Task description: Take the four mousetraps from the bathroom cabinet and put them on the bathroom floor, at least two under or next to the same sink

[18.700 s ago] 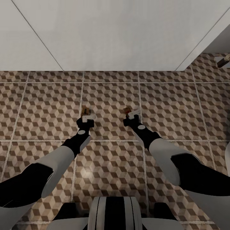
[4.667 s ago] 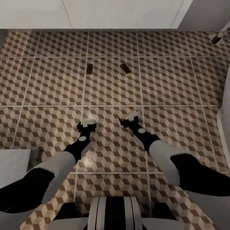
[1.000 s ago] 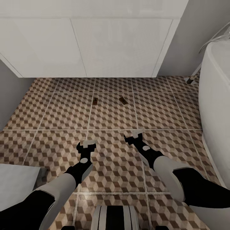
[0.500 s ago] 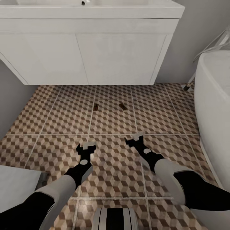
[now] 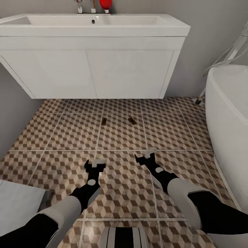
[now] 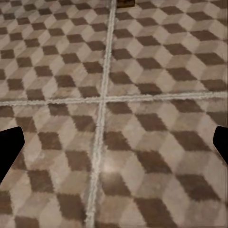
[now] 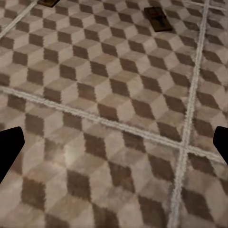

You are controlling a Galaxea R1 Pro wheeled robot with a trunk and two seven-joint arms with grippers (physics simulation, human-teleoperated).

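Under my arms the bathroom floor [image 5: 69,131] looked like matt printed tile, the bathroom sink [image 5: 93,26] smooth glossy white, its faucet [image 5: 79,6] chrome.

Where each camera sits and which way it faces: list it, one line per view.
Head view: on the robot's head, looking forward and down at the bathroom floor, bathroom sink, two mousetraps; both arms, left gripper, right gripper show.
Left wrist view: near that gripper, facing floor; dark fingertips at edges.
Right wrist view: likewise, facing floor; fingertips.
Shared: both wrist views and the head view see mousetraps.
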